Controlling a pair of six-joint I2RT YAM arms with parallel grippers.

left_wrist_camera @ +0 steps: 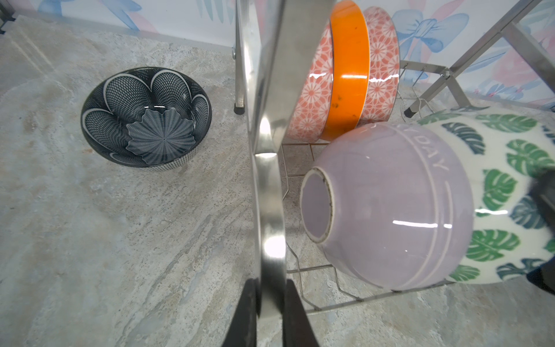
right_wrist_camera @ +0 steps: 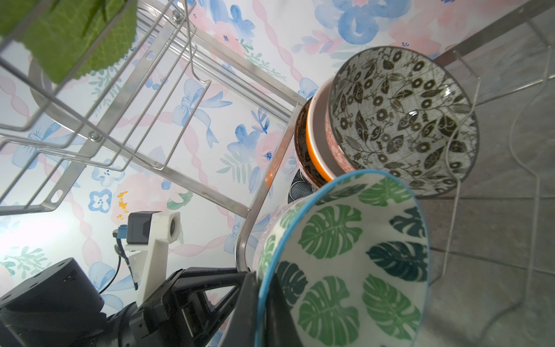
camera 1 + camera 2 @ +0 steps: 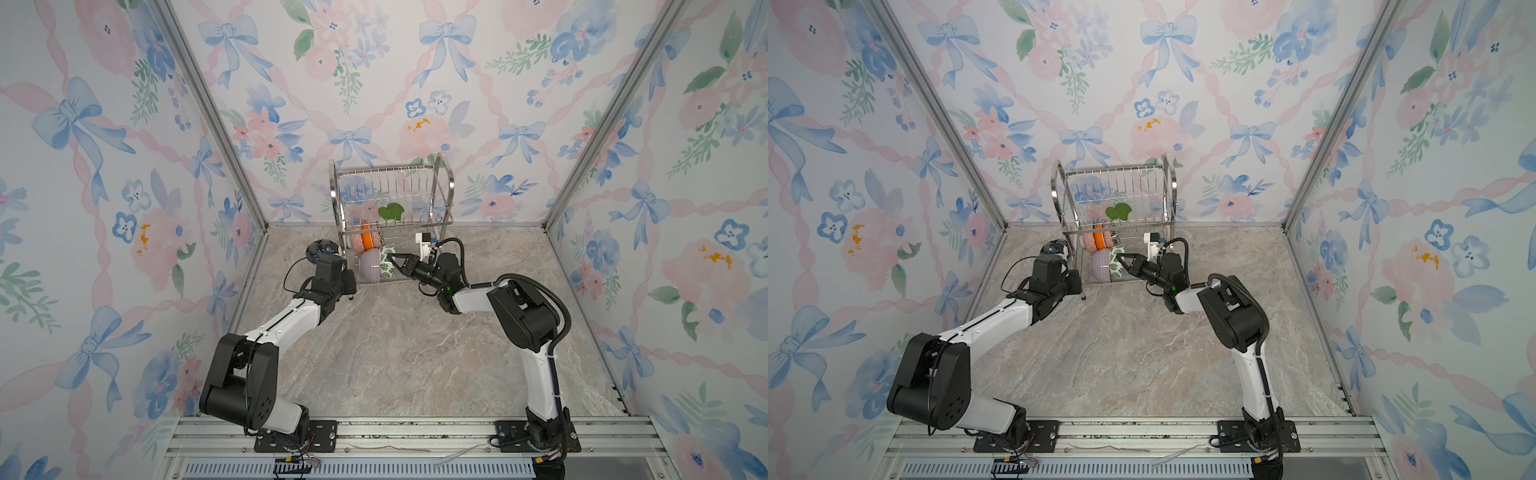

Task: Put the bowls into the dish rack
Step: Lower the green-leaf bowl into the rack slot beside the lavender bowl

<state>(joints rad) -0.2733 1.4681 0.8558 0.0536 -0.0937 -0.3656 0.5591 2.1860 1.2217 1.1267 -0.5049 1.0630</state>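
Presently the rack (image 3: 332, 183) stands at 12 o'clock on the table (image 3: 395, 353), back to the wall. The left gripper (image 1: 270, 312) is clamped on the steel tube at the rack's 7 o'clock corner, with its fingers (image 1: 246, 315) either side of it. The right gripper (image 2: 260, 306) pinches the blue rim of the leaf bowl (image 2: 345, 255), one finger inside and one outside. That bowl lies on its side at the 6 o'clock end of the lower tier, mouth toward 3 o'clock. Its base is against the mouth of the lavender bowl (image 1: 390, 204), which lies the same way at its 9 o'clock. Toward 12 o'clock three bowls stand on edge, packed together: the orange bowl (image 1: 348, 75) between two pink bowls (image 1: 312, 99). The dark bowl (image 1: 147, 120) sits upright on the table outside the rack, at its 9 o'clock, apart from both grippers. A green leaf piece (image 3: 390, 212) sits on the upper tier.
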